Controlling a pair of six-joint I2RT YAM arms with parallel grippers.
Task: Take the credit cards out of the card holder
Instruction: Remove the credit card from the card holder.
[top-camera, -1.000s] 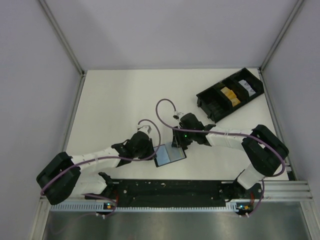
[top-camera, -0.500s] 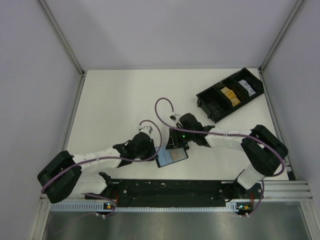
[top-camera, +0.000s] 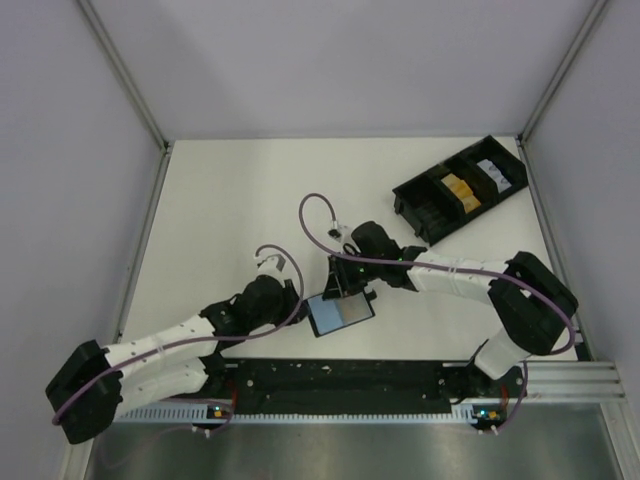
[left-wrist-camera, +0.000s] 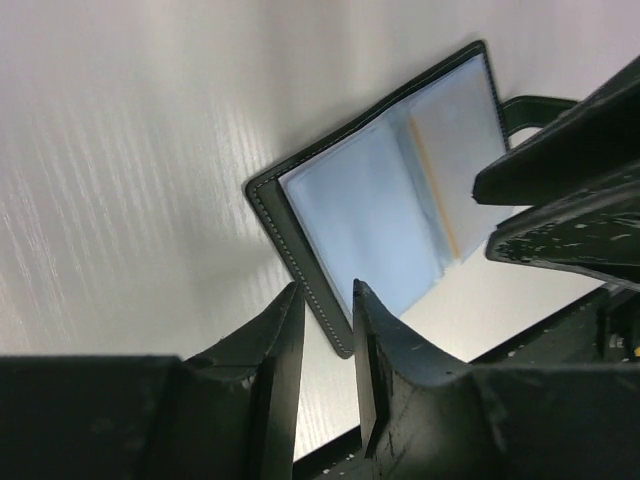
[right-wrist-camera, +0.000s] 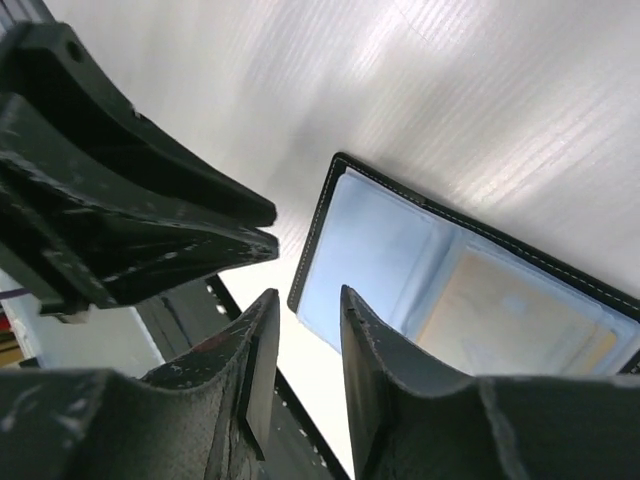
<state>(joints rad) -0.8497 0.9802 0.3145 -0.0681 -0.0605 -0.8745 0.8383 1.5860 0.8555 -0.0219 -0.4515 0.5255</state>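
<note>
Card holder (top-camera: 341, 313) lying open, left pincer (left-wrist-camera: 327, 297) at its edge, right pincer (right-wrist-camera: 307, 297) above it, both narrowly spread

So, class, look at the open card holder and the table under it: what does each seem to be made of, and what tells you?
Card holder: black cover, probably leather or an imitation, given the pale stitching along its rim. Its pockets: glossy clear plastic, since a yellowish card shows through. Table: white, smooth, faintly ribbed, likely plastic or laminate.
</note>
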